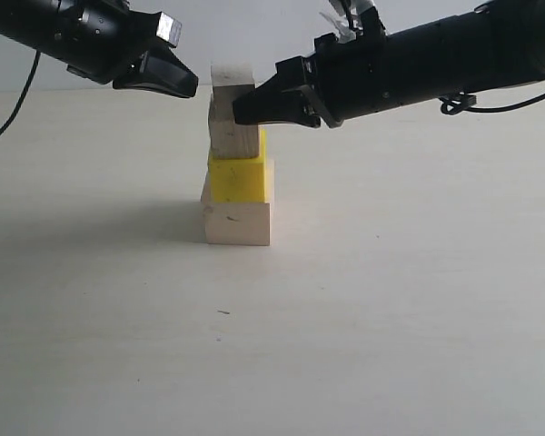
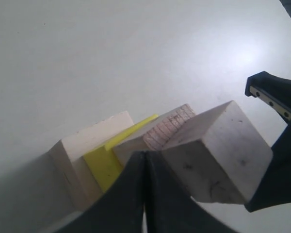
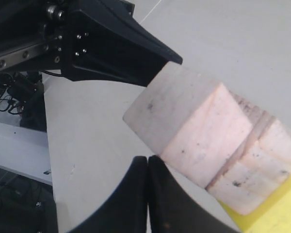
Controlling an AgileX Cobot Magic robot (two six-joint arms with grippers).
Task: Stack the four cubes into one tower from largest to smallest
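A pale table holds a tower of four cubes, and two black robot arms reach in toward its top, one from each side.

The left gripper has its two fingers pressed flat together and holds nothing. Its tip sits just beside the small wooden cube, which is the top of the tower. From the right wrist camera the tip seems to meet a corner of that cube, but contact cannot be confirmed.

The right gripper is also closed tight on nothing. Its tip lies in front of the seam between the small wooden cube and the medium wooden cube beneath it. It cannot be told whether it touches them.

Below both gripper tips the column goes on down. The yellow cube is under the medium one, and the large wooden cube rests on the table at the bottom. The upper cubes sit toward the left gripper's side of the yellow cube, leaving a strip of yellow top bare on the right gripper's side.

On the left arm, behind the fingers, is a small pale square patch. Anything printed on it is too small to read.
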